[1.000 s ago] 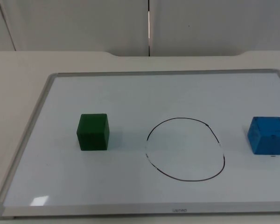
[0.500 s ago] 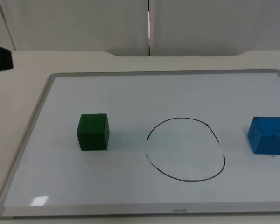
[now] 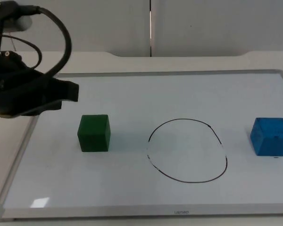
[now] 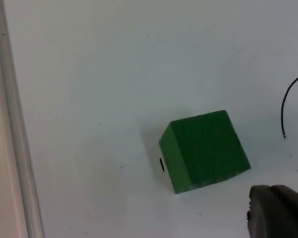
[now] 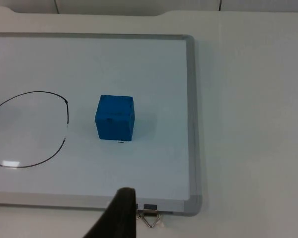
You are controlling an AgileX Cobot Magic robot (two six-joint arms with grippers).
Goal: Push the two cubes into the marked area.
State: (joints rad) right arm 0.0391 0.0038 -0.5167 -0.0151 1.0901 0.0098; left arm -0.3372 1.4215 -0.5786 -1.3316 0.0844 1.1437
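Left gripper (image 3: 68,92), finger spread unreadable, hovers at green cube's (image 3: 94,133) ten o'clock; rigid, light—push its nine-o'clock face.

1. Two cubes stand on the whiteboard (image 3: 179,94): one green cube (image 3: 94,133) toward its left edge, one blue cube (image 3: 270,136) near its right edge
2. One marked area, a black drawn circle (image 3: 187,150), lies between the two cubes, and both cubes are outside of it
3. One whiteboard with a grey frame lies on the table (image 3: 132,61)
4. One metal clip (image 5: 150,218) is at the corner of the whiteboard, seen in the right wrist view
5. One gripper is counted over the board's left edge, the left gripper (image 3: 66,92)
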